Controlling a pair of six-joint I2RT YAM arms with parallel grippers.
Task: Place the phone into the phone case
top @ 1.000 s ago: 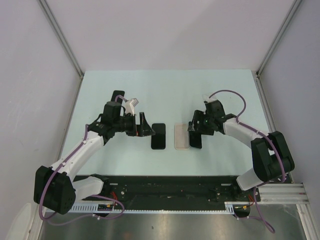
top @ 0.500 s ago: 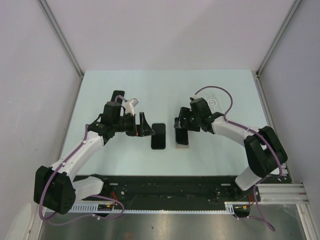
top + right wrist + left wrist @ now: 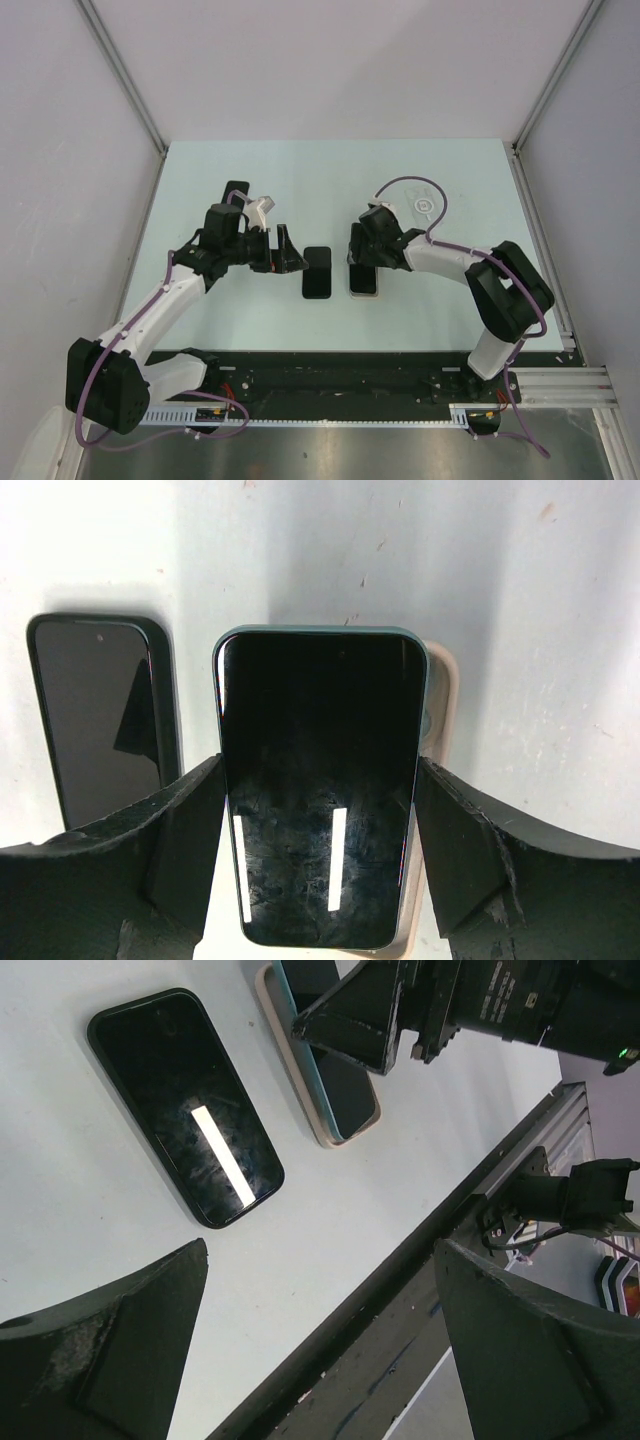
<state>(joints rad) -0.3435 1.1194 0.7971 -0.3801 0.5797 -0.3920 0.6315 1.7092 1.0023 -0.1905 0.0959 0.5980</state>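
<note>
My right gripper [image 3: 362,262] is shut on the phone [image 3: 320,780], a black-screened handset with a teal edge. Its fingers [image 3: 180,830] press both long sides. The phone lies over the pale beige phone case [image 3: 440,710], set a little to the left so the case's right rim shows; I cannot tell whether it is seated. In the top view the case [image 3: 364,291] peeks out below the gripper. My left gripper [image 3: 285,250] hangs open and empty left of centre. In the left wrist view the phone [image 3: 335,1090] is held over the case [image 3: 290,1080].
A second dark phone [image 3: 317,272] in a dark case lies flat just left of the beige case, between the two grippers, also seen as the dark phone [image 3: 185,1105]. A small black object [image 3: 237,190] lies behind the left arm. A clear phone case with a white ring sits back right.
The right gripper has carried the phone leftwards from beside the beige case to over it. The left arm has barely moved.
</note>
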